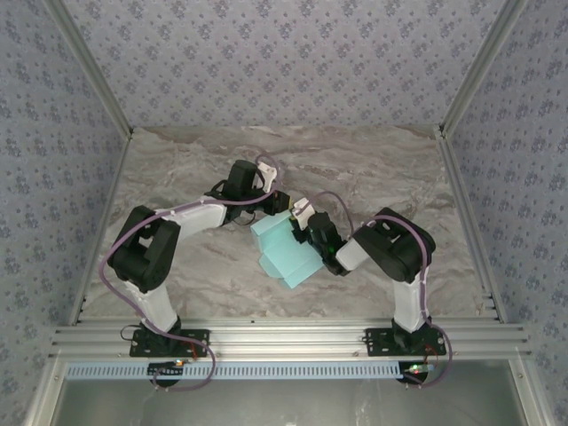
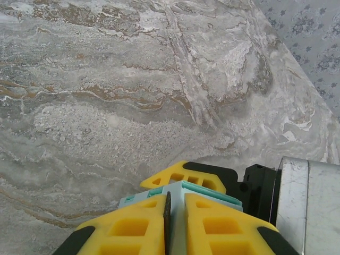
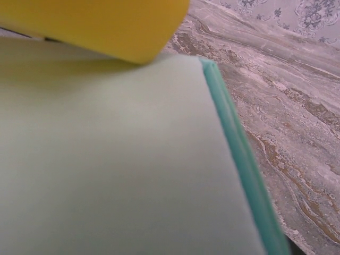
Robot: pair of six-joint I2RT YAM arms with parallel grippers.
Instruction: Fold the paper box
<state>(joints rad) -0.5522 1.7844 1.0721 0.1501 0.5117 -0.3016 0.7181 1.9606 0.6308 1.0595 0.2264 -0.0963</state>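
The paper box (image 1: 286, 251) lay just near of both grippers, long axis far-left to near-right; the left gripper (image 2: 175, 206) pinched its far edge, the right gripper (image 1: 300, 216) alongside, hold unclear.

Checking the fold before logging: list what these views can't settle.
Top view: left hand and right hand fingertips, too small, under the wrists.
Left wrist view: most of the box, behind the left fingers.
Right wrist view: box outline, cut by frame edges and blurred; right hand's opening, one finger in frame.
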